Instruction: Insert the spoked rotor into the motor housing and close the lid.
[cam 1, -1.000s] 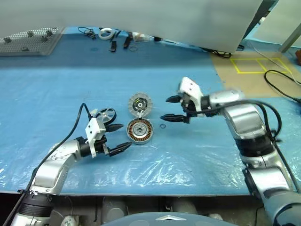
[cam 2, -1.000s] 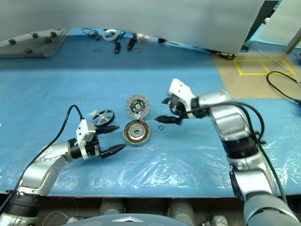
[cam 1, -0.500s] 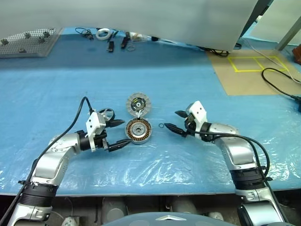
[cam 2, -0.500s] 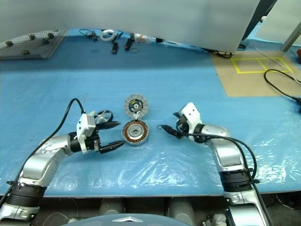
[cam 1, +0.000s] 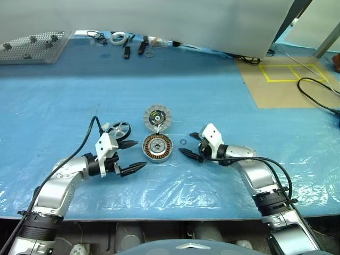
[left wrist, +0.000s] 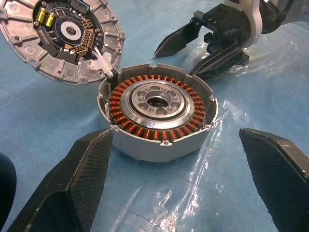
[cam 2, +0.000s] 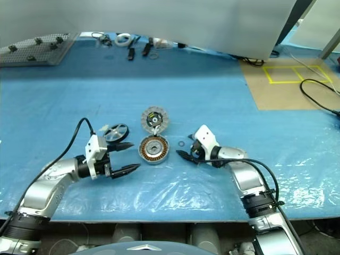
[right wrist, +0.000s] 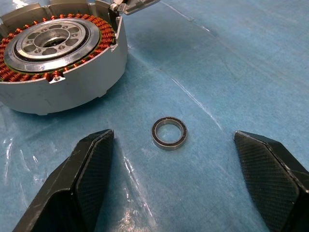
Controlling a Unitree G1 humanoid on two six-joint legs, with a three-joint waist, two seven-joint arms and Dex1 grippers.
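Right gripper [cam 1: 190, 144] lower — one rotor [cam 1: 119, 129], one housing [cam 1: 158, 148], one lid [cam 1: 158, 117].

I work in a lab or workshop; ahead of my arms a bench lies under a blue plastic sheet [cam 1: 64, 95]; a perforated metal plate [cam 1: 32, 47] and loose cables [cam 1: 119, 38] sit far off; yellow tape [cam 1: 284, 71] marks a tan board.

Blue plastic sheet [cam 1: 223, 90], tan board [cam 1: 289, 85], grey panel [cam 1: 175, 18]
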